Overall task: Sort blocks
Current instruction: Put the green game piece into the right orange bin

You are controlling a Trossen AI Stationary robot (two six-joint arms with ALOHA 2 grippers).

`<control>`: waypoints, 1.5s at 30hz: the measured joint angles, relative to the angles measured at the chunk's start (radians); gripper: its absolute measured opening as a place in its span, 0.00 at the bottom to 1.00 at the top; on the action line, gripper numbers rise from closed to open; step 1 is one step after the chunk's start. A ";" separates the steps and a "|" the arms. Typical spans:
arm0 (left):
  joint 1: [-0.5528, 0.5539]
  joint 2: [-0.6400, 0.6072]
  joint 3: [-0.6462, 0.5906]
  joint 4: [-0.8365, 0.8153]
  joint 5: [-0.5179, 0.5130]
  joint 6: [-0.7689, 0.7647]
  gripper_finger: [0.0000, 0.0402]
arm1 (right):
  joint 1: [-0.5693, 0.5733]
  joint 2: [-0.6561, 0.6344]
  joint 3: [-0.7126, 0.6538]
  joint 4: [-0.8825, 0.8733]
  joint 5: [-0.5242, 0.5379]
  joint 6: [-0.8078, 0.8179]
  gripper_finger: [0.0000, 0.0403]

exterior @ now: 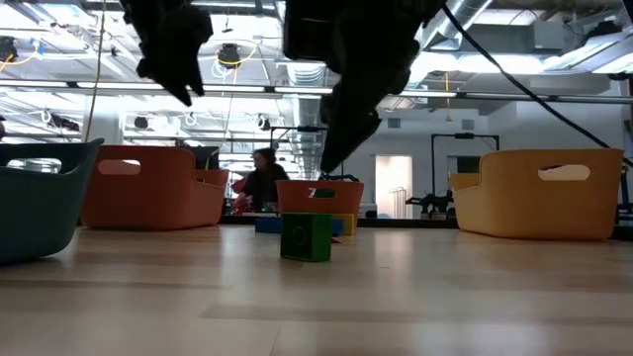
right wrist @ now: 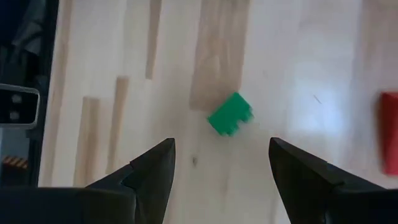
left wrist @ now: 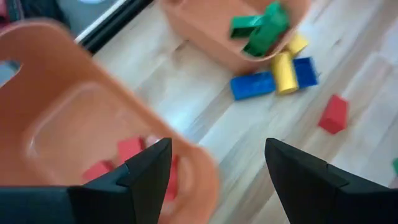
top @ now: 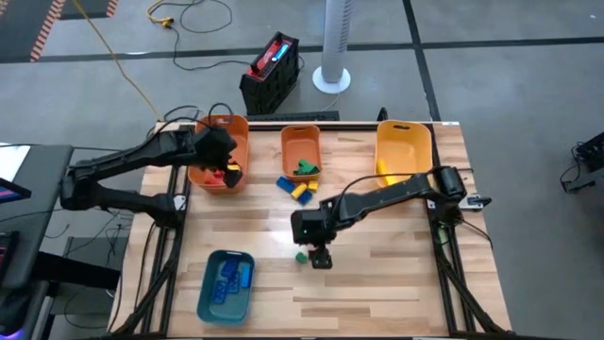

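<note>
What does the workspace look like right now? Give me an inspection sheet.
Surface: wooden table, bare at the front right.
Job's things: green block loose under the right gripper; blue and yellow blocks beside the middle orange bin.
Clutter: nothing seen.
Grippers: right open above the green block; left gripper open over the left orange bin.
Cables: yellow cable on the floor.
Surroundings: black crate; a person beyond the table.
</note>
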 joint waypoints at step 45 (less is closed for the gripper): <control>-0.394 -0.009 0.005 0.042 -0.117 -0.260 0.63 | 0.027 0.144 -0.007 0.134 0.240 0.137 0.21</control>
